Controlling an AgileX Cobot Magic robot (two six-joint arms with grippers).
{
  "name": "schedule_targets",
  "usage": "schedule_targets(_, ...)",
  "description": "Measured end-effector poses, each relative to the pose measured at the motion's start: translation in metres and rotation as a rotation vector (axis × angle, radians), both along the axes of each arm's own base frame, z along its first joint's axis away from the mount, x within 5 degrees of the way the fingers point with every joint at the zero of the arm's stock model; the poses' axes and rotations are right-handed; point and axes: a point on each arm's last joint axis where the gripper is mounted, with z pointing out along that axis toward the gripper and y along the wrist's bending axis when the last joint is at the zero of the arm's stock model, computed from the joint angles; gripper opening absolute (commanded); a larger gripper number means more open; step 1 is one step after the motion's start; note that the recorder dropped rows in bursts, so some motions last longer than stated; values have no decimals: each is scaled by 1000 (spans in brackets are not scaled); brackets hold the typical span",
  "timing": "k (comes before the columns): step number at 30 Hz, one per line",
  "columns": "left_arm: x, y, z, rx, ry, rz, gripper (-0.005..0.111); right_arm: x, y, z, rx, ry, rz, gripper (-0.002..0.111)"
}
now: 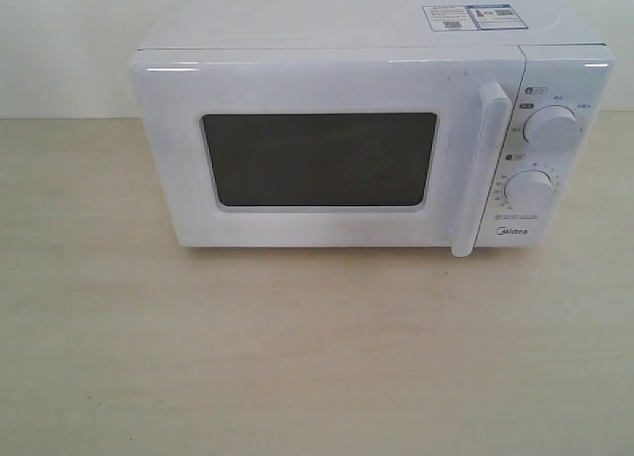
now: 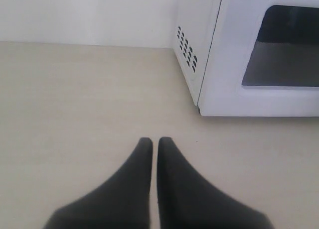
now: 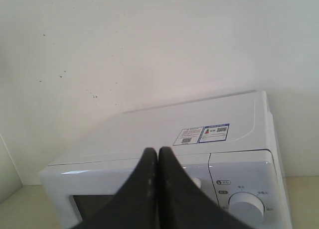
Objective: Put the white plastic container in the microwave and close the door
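**Left tool (image 2: pixel 155 141) and right tool (image 3: pixel 158 152) both clenched, empty**

Your left tool hangs low over the table (image 2: pixel 75 99), near the microwave (image 2: pixel 199 50) at its front corner. Your right tool points at its upper front. The door (image 1: pixel 317 84) is shut.

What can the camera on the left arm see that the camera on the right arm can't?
Only the left wrist view shows the little vent holes on the side of the microwave and the table in front of it. Only the right wrist view shows the stickers on the microwave's top and a round dial. Both show the white microwave with its door shut, the wall behind, and a black tool closed on nothing: the left tool in one, the right tool in the other. Neither shows the white plastic container.
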Motion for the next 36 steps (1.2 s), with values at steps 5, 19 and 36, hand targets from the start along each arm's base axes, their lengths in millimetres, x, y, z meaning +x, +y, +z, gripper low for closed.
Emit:
schedule_targets(5,0,0,0,0,0,0,4,0,0,0,0,0,0,0)
schedule_targets(19,0,0,0,0,0,0,4,0,0,0,0,0,0,0)
schedule_targets(36,0,0,0,0,0,0,4,1,-3,-1,0,10,-34,0)
